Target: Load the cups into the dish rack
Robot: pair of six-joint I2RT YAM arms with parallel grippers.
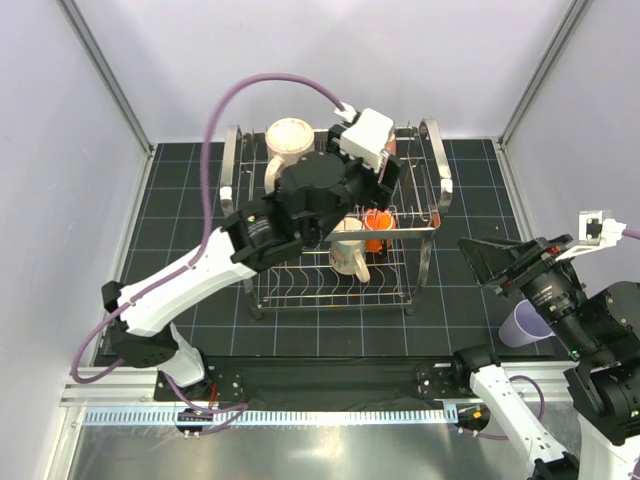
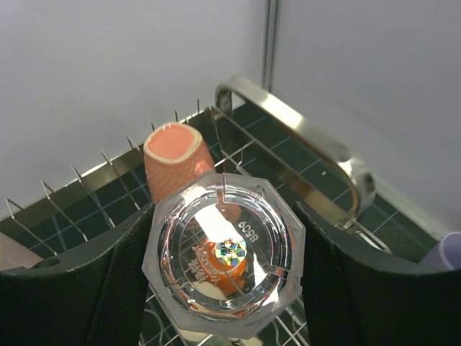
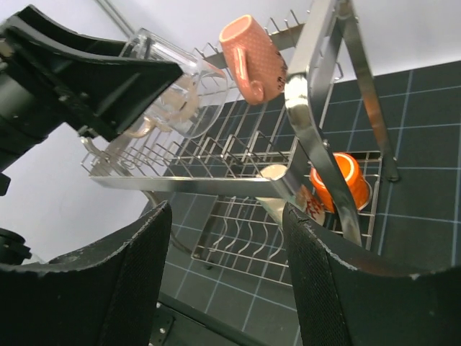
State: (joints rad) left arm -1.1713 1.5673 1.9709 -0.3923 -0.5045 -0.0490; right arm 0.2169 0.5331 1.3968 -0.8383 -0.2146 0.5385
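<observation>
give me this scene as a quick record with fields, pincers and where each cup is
left pincer: shut on clear glass tumbler, above dish rack
right pincer: open, empty
upper tier: salmon-pink mug
lower tier: orange cup, cream mug
rack far-left corner: beige-pink mug
outside rack: lavender tumbler, on the mat

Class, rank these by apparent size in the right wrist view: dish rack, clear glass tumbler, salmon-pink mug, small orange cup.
1. dish rack
2. clear glass tumbler, partly hidden
3. salmon-pink mug
4. small orange cup, partly behind the rack's frame
</observation>
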